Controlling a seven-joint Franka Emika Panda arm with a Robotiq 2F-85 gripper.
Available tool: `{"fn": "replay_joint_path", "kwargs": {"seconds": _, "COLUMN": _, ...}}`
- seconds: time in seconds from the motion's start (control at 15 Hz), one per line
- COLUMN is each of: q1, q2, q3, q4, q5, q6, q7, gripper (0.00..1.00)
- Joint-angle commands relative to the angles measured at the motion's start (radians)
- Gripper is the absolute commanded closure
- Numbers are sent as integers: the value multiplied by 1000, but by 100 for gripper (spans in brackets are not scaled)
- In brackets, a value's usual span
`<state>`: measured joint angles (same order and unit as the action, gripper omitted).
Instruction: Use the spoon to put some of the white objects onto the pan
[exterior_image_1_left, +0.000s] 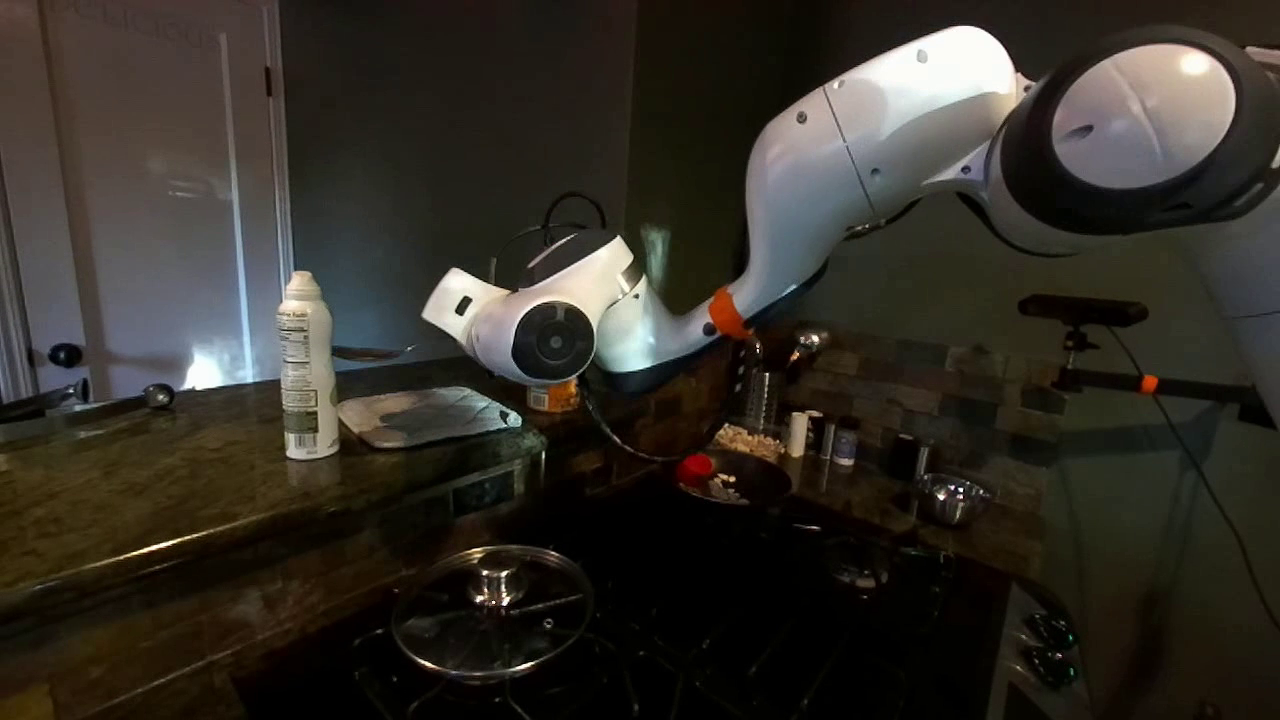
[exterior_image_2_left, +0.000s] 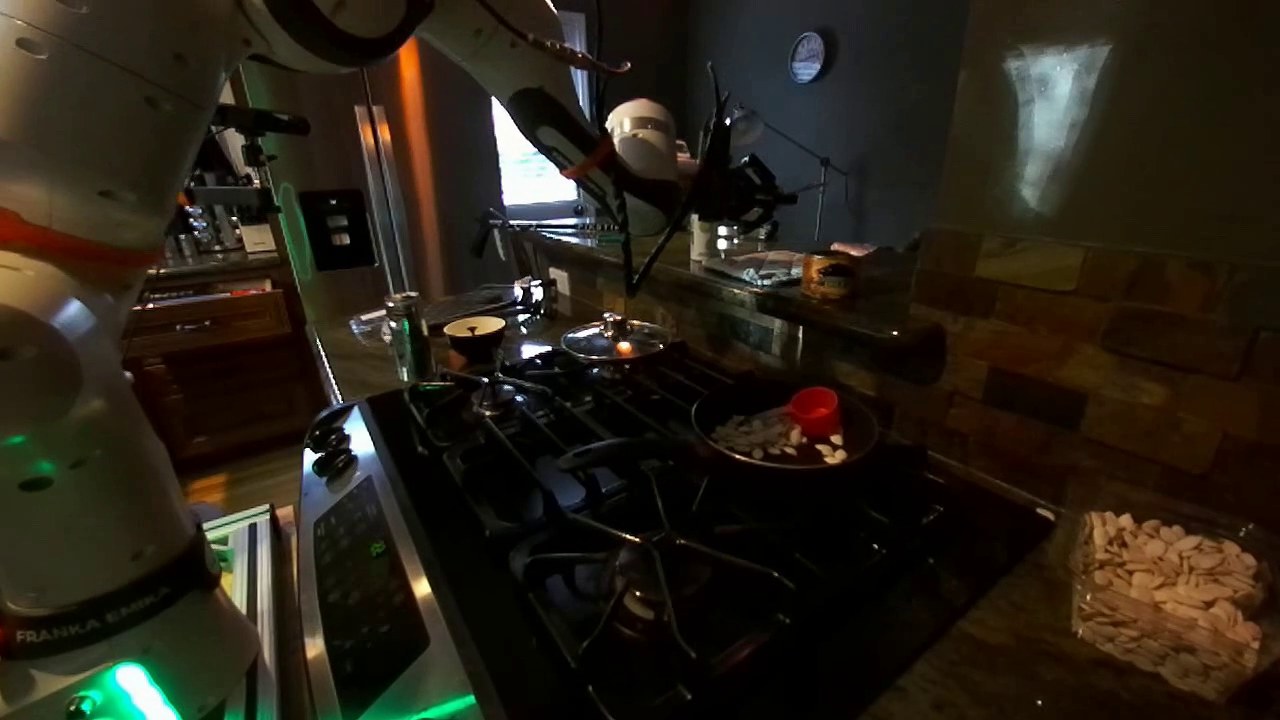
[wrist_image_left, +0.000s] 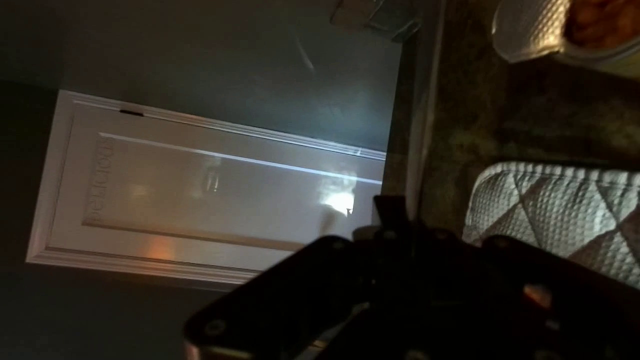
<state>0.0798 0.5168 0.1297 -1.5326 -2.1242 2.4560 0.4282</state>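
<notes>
The pan, a round dark frying pan (exterior_image_2_left: 870, 440), stands on the stove; it also shows in an exterior view (exterior_image_1_left: 768, 480). Inside lie several pale flat white objects (exterior_image_2_left: 755, 438) and a red scoop (exterior_image_2_left: 816, 411), the only spoon-like thing I make out there. More white objects (exterior_image_2_left: 1170, 560) fill a clear container at the stove's corner, also visible in an exterior view (exterior_image_1_left: 748, 440). My gripper (exterior_image_2_left: 796, 200) is high over the raised ledge, away from the pan. In the wrist view the dark fingers (wrist_image_left: 405, 215) look closed together, with nothing visible between them.
The raised ledge holds a white bottle (exterior_image_1_left: 310, 370), a pale quilted pad (wrist_image_left: 545, 215) and an orange-labelled can (exterior_image_2_left: 828, 275). A glass lid (exterior_image_1_left: 490, 620) sits at the stove's back. Small jars (exterior_image_1_left: 843, 442) and a metal bowl (exterior_image_1_left: 953, 498) stand beside the stove.
</notes>
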Motion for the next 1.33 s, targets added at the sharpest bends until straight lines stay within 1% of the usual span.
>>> {"fn": "replay_joint_path", "kwargs": {"seconds": 0.0, "q1": 4, "q2": 7, "q3": 2, "q4": 16, "q5": 7, "q6": 1, "q7": -4, "gripper": 97}}
{"fn": "replay_joint_path", "kwargs": {"seconds": 0.07, "q1": 5, "q2": 10, "q3": 3, "q4": 23, "q5": 8, "q6": 1, "q7": -4, "gripper": 99}}
{"fn": "replay_joint_path", "kwargs": {"seconds": 0.2, "q1": 35, "q2": 22, "q3": 2, "q4": 27, "q5": 104, "q6": -172, "q7": -1, "gripper": 99}}
{"fn": "replay_joint_path", "kwargs": {"seconds": 0.4, "q1": 76, "q2": 69, "q3": 6, "q4": 86, "q5": 185, "q6": -344, "q7": -15, "gripper": 99}}
{"fn": "replay_joint_path", "kwargs": {"seconds": 0.47, "q1": 88, "q2": 83, "q3": 7, "q4": 105, "q5": 204, "q6": -387, "q7": -16, "gripper": 99}}
{"fn": "replay_joint_path", "kwargs": {"seconds": 0.6, "q1": 110, "q2": 111, "q3": 9, "q4": 147, "q5": 231, "q6": -436, "q7": -41, "gripper": 99}}
{"fn": "replay_joint_path", "kwargs": {"seconds": 0.73, "q1": 108, "q2": 129, "q3": 18, "q4": 186, "q5": 263, "q6": -382, "q7": -119, "gripper": 99}}
{"fn": "replay_joint_path", "kwargs": {"seconds": 0.93, "q1": 97, "q2": 149, "q3": 27, "q4": 257, "q5": 343, "q6": -301, "q7": -239, "gripper": 99}}
{"fn": "replay_joint_path", "kwargs": {"seconds": 1.07, "q1": 85, "q2": 175, "q3": 24, "q4": 318, "q5": 412, "q6": -254, "q7": -278, "gripper": 99}}
{"fn": "replay_joint_path", "kwargs": {"seconds": 1.27, "q1": 60, "q2": 244, "q3": 34, "q4": 411, "q5": 545, "q6": -125, "q7": -294, "gripper": 99}}
